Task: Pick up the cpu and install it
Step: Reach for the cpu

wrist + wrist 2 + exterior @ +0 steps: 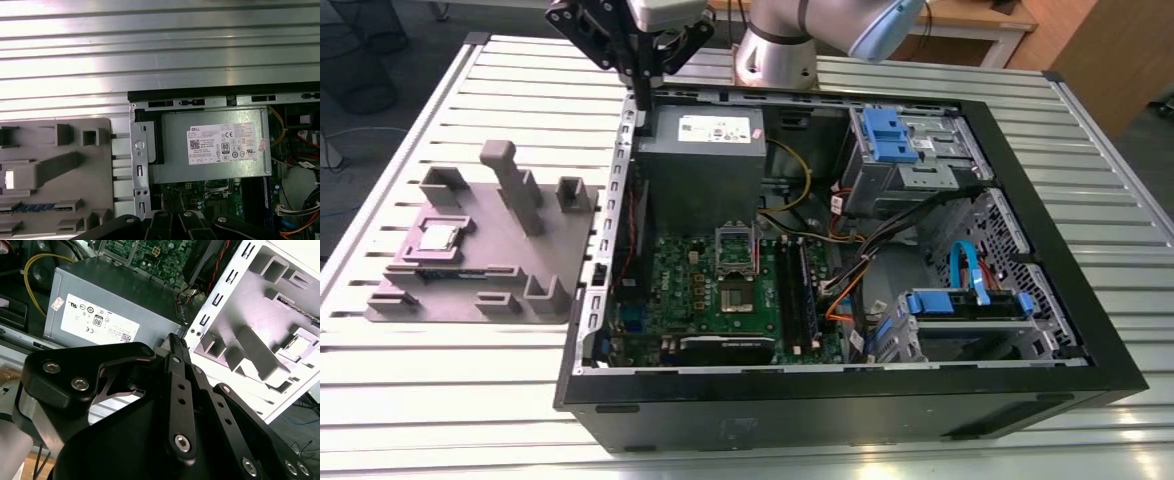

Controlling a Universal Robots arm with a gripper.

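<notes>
One gripper [640, 105], its two fingers [176, 347] pressed together on nothing, is pictured above the wall of one open computer case [854, 420], just beside the single grey power supply [700, 150]. One cpu [438, 237] is seen lying in a recess of one grey fixture tray [494, 270], set on the slatted table [427, 400] at the exterior view's left of the case, well apart from the gripper.

Items counted on inspection: one slatted metal table [454, 400], one open computer case [854, 405], one motherboard [687, 290], one grey power supply [700, 165], two blue drive brackets [883, 132], one grey fixture tray [520, 255], one cpu [438, 237], one robot arm [781, 45] and one gripper [640, 100].
</notes>
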